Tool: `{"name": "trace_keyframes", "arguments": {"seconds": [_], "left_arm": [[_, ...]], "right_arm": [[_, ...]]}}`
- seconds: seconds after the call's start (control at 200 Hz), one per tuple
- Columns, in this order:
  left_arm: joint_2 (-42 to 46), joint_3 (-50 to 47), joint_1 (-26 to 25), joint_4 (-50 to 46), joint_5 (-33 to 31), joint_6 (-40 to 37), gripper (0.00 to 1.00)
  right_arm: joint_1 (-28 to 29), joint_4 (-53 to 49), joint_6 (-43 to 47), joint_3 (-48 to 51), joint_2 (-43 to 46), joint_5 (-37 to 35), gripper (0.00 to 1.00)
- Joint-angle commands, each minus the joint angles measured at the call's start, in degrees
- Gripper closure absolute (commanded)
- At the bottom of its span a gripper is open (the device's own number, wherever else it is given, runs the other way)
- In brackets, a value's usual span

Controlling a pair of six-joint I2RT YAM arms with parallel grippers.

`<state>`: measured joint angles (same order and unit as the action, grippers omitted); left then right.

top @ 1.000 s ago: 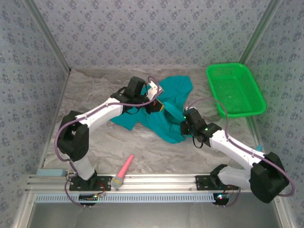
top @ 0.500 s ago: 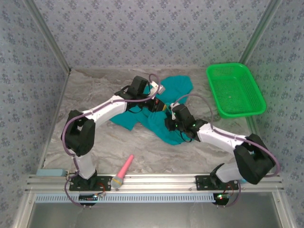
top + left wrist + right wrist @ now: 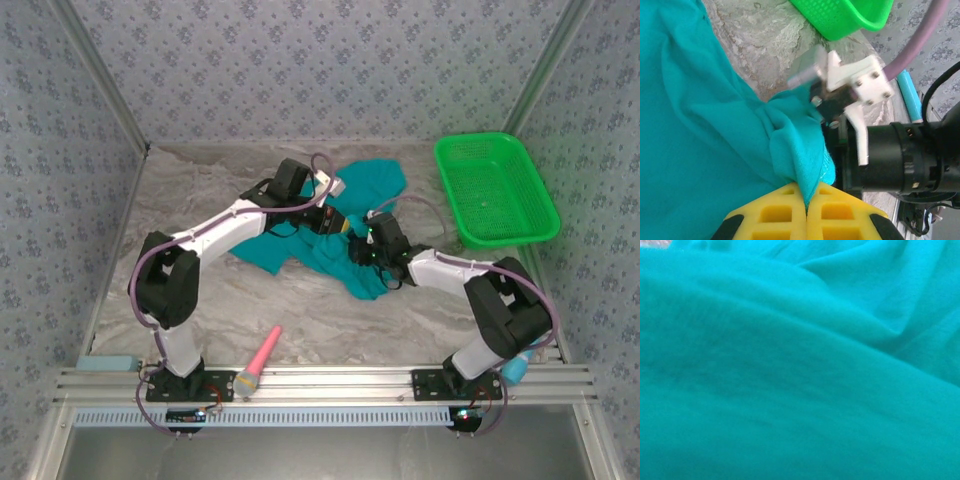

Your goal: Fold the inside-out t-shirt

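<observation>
While left claw pinches the inside-out t-shirt, I'd hold it taut. Right claw sits in cloth, can't tell its spread; take one layer.

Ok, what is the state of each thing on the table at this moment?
t-shirt: crumpled, not yet folded.
left gripper: shut on a fold of the t-shirt.
right gripper: against the t-shirt; open or shut unclear.
green basket: upright, apart from the t-shirt.

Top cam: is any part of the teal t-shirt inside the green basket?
No, the t-shirt lies crumpled on the table to the left of the green basket, with bare tabletop between them.
</observation>
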<state>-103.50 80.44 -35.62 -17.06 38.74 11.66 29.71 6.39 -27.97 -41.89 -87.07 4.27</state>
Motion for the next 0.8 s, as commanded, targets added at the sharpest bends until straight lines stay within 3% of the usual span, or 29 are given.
{"name": "trace_keyframes", "arguments": {"seconds": [0.0, 0.075, 0.155, 0.245, 0.375, 0.57, 0.76, 0.795], "left_arm": [[3.4, 2.5, 0.1, -1.7, 0.5, 0.0, 1.00], [3.6, 3.0, -0.3, -2.2, 0.7, 0.6, 1.00], [3.1, 4.2, -0.6, -3.2, 0.9, 1.6, 1.00], [2.4, 6.2, -1.3, -4.2, 0.4, 1.8, 1.00], [1.8, 7.6, -1.8, -6.1, -1.2, 0.8, 1.00], [1.2, 8.3, -2.3, -6.0, -0.2, 1.9, 1.00], [0.3, 9.7, -3.3, -5.5, 0.3, 1.8, 1.00], [0.1, 9.7, -3.3, -5.1, 0.4, 2.3, 1.00]], "right_arm": [[-3.7, -1.3, -3.2, 1.1, 3.0, 5.4, 0.64], [-3.0, -2.1, -0.3, 0.1, 2.4, 3.6, 0.69], [-2.7, -2.4, 0.6, -1.6, 0.8, 2.4, 0.82], [-3.0, -0.9, 0.1, -2.0, -0.1, 2.7, 0.87], [-2.2, -0.6, 1.5, -2.2, 2.5, 3.9, 0.82], [-2.9, -2.3, 4.8, -1.2, 4.0, 5.2, 0.84], [-0.1, 4.2, 9.9, -4.1, -3.0, 1.3, 0.70], [0.5, 5.9, 11.7, -4.2, -4.7, 0.9, 0.64]]}}
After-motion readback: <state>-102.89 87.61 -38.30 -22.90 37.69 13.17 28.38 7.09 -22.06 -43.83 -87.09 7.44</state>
